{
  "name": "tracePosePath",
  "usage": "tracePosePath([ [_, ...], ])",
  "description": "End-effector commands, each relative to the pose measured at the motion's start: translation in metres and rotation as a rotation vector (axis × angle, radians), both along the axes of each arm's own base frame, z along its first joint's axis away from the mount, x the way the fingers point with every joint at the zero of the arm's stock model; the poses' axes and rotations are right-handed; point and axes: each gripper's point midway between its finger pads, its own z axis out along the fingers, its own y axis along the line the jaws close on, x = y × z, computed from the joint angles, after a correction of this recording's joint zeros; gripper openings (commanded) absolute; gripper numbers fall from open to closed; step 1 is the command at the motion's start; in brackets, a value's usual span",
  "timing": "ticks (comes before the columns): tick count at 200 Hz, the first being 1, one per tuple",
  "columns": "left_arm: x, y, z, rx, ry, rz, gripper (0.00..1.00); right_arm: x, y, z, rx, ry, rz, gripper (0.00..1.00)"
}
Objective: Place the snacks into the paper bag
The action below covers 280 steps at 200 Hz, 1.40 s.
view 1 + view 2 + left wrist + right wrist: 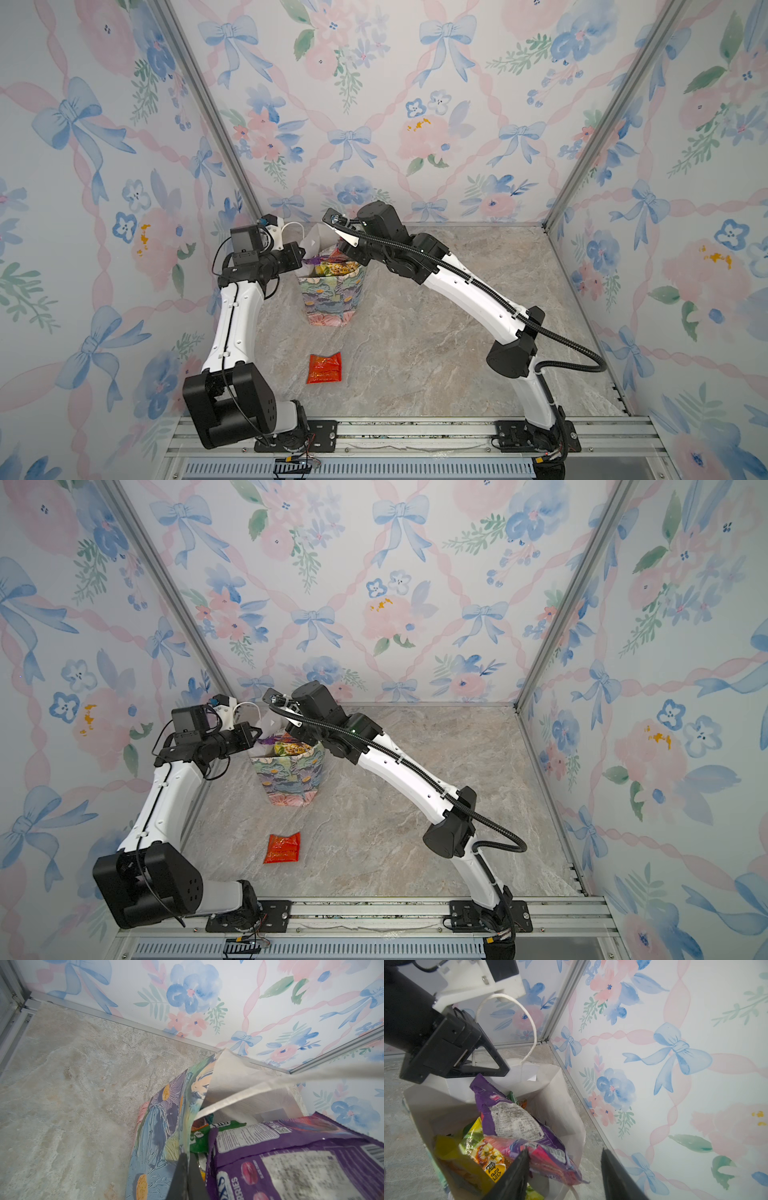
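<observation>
The paper bag (332,299) (291,779) stands upright at the back of the table, flower-printed outside and white inside (560,1105). My left gripper (188,1157) (302,252) is shut on its near wall (162,1126), pinching the rim. Several snacks fill the bag. A purple packet (512,1118) (291,1157) lies on top, over yellow (452,1151) and green (199,1140) ones. My right gripper (564,1152) (343,249) hovers open just over the bag's mouth, one finger against the top packet's edge. A red-orange packet (325,368) (282,848) lies alone on the table nearer the front.
A white cord handle (529,1022) arches up beside the left gripper's body (446,1049). The bag stands close to the back wall and the left corner post (562,1001). A metal rail (415,432) runs along the front edge.
</observation>
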Motion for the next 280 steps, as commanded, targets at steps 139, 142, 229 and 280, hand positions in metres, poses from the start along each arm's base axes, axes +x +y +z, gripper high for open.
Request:
tracePosePath([
  [139, -0.001, 0.003, -0.009, -0.025, 0.029, 0.009, 0.0, 0.009, 0.028, 0.017, 0.062, -0.133, -0.053, 0.0],
  [142, -0.001, 0.003, -0.009, -0.026, 0.029, 0.008, 0.0, 0.009, 0.029, 0.021, 0.07, -0.145, -0.056, 0.0],
  [229, 0.0, 0.001, -0.01, -0.039, 0.034, -0.001, 0.0, 0.031, 0.028, 0.056, 0.129, -0.369, -0.218, 0.0],
  [280, 0.0, 0.0, -0.009, -0.041, 0.033, -0.002, 0.0, 0.023, 0.021, 0.043, 0.128, -0.227, -0.162, 0.23],
])
